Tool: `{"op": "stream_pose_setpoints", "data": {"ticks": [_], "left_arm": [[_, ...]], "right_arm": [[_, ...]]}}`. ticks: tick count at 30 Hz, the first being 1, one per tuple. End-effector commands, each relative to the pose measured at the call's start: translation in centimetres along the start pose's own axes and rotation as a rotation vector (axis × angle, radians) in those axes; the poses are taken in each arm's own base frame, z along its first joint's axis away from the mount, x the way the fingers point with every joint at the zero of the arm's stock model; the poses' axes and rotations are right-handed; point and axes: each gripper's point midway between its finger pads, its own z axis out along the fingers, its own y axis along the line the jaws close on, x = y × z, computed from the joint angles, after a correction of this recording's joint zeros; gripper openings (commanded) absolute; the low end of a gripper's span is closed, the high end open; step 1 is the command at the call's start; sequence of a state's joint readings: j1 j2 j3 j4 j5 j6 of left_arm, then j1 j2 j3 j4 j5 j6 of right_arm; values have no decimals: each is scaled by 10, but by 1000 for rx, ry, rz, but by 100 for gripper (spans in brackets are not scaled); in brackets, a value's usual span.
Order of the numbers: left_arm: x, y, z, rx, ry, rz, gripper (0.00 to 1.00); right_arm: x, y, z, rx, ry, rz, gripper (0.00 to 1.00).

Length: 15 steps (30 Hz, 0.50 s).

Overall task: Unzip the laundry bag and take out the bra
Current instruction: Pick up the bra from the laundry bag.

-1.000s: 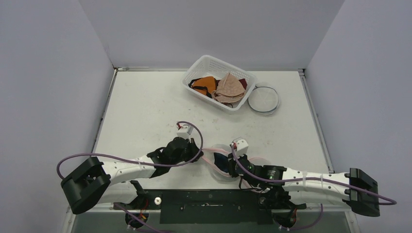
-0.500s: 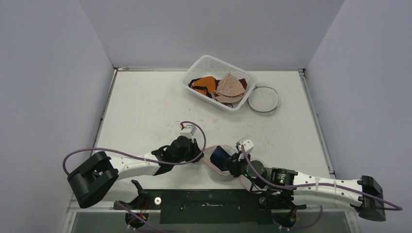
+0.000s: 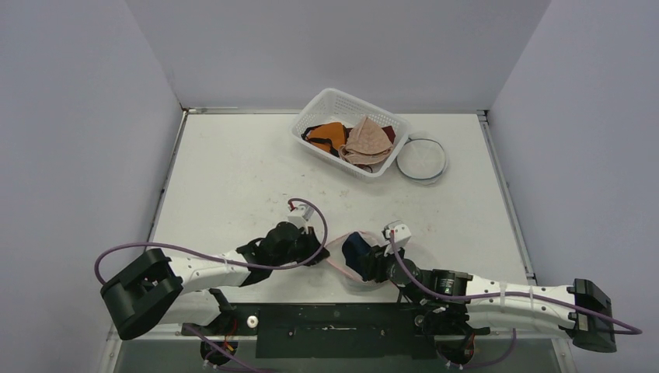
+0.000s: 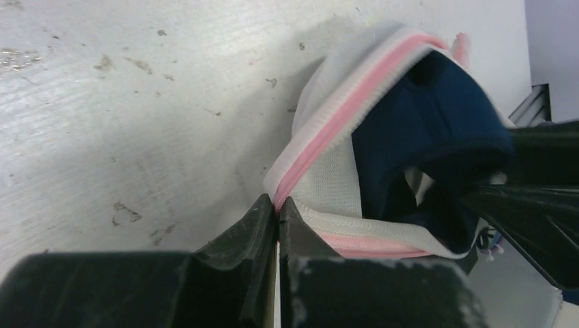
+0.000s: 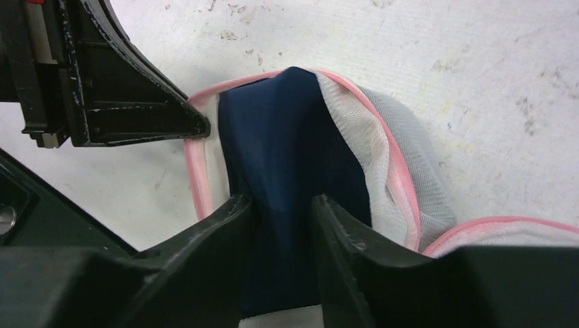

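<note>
The left hand (image 4: 278,207) is pinching the laundry bag (image 4: 333,171) rim (9 o'clock side); the right hand (image 5: 283,205) is open at the navy bra (image 5: 273,130).

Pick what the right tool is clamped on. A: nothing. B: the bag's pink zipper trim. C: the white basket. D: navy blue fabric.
A: the right tool is open over the navy blue fabric bra poking out of the white mesh laundry bag with pink trim, whose edge the left tool clamps.
</note>
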<state>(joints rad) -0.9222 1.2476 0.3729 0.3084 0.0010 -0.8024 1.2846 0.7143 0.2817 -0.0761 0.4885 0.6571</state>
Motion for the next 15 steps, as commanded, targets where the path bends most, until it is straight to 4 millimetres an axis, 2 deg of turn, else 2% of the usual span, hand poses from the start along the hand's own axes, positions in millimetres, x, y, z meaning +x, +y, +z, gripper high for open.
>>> {"op": "stream_pose_setpoints", "data": {"ticks": [1, 3, 6, 11, 15], "left_arm": [[-3, -31, 2, 154, -11, 3, 0], [-1, -35, 4, 178, -6, 4, 0], [2, -41, 6, 209, -1, 4, 0], [4, -46, 8, 234, 2, 0, 0], [4, -47, 8, 245, -4, -14, 0]], "right_arm": [[-14, 8, 1, -10, -69, 146, 52], [-21, 16, 1, -36, -92, 196, 65], [-24, 21, 5, -28, -83, 211, 77], [-21, 23, 17, 71, -22, 154, 87], [-12, 22, 29, 151, 15, 89, 90]]}}
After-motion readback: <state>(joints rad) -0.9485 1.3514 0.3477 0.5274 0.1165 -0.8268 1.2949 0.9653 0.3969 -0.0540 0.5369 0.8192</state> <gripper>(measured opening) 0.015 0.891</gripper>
